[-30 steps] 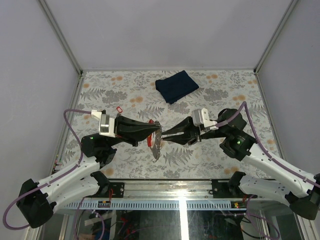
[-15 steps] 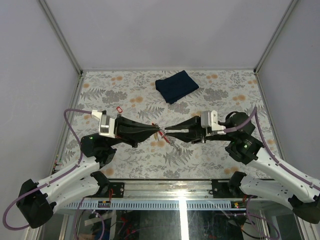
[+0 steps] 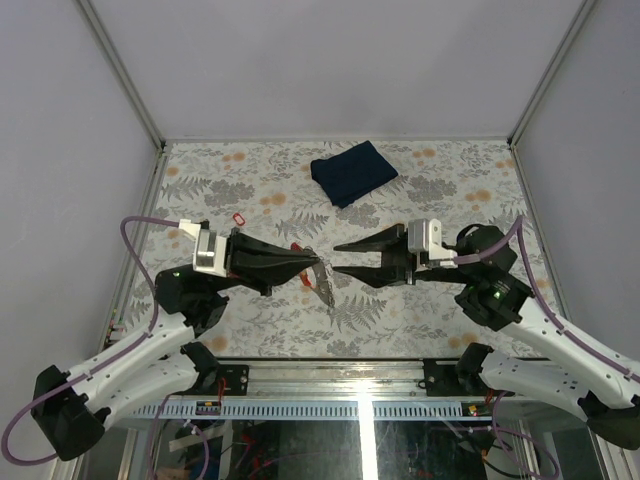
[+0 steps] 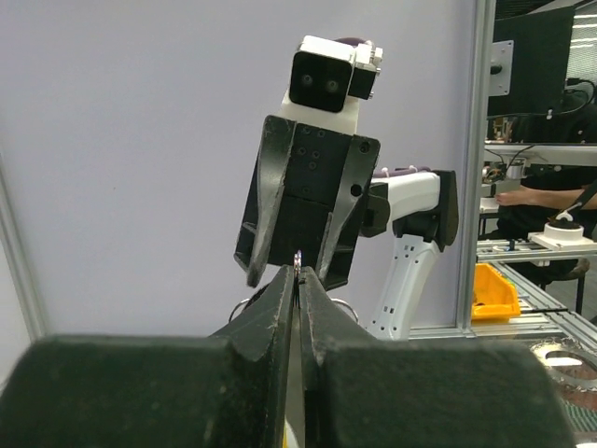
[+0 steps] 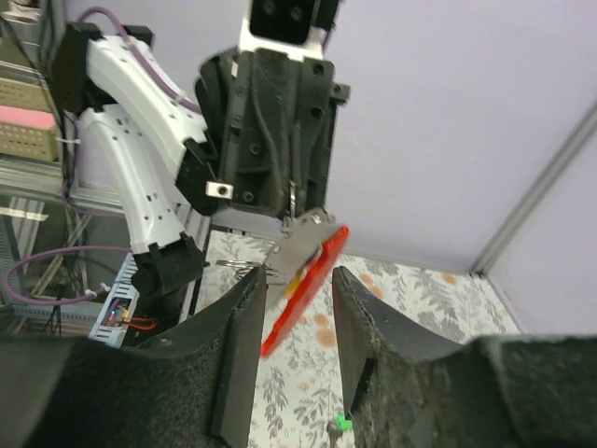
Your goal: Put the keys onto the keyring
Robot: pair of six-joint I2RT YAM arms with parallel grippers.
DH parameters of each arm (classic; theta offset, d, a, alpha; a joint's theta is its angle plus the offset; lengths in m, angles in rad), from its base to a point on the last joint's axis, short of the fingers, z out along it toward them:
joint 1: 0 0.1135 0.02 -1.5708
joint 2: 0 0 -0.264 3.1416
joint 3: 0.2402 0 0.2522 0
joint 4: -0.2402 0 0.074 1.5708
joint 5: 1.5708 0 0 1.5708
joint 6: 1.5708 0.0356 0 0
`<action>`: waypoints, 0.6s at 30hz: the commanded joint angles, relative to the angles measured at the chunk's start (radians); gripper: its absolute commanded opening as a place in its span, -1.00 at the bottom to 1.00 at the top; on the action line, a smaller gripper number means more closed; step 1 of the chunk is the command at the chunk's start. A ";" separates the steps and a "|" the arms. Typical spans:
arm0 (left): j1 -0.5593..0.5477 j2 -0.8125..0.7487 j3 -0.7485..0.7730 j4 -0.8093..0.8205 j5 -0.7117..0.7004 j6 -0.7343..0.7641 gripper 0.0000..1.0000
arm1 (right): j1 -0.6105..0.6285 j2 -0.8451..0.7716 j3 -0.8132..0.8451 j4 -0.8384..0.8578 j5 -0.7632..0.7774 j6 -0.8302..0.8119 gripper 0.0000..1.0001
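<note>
Top external view: the left claw (image 3: 319, 267) is clenched on the keyring (image 3: 325, 281), holding it above the table (image 3: 440, 180), with its red tag (image 5: 308, 280) dangling. The right claw (image 3: 337, 258) faces it, spread wide and not touching. A green key (image 5: 341, 423) lies on the table.

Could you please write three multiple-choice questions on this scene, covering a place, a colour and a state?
1. Where does the dark blue cloth lie? A) near edge B) far middle of the table C) left edge
2. What colour is the tag on the keyring in the left gripper? A) red B) green C) white
3. How is the right gripper? A) shut on the tag B) open C) shut, empty
Answers: 1 B, it lies beyond both grippers; 2 A, red in the right wrist view; 3 B, its fingers stand apart.
</note>
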 commanded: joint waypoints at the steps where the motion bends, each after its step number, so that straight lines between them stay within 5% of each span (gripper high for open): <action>1: 0.008 -0.048 0.058 -0.134 -0.017 0.112 -1.00 | 0.009 -0.032 0.062 -0.099 0.140 -0.045 -0.14; 6: 0.008 -0.079 0.098 -0.304 -0.031 0.228 -1.00 | 0.009 -0.087 0.039 -0.139 0.316 -0.059 -0.11; 18: 0.008 -0.088 0.137 -0.412 -0.103 0.324 -1.00 | 0.009 -0.057 0.004 -0.021 0.254 0.076 0.20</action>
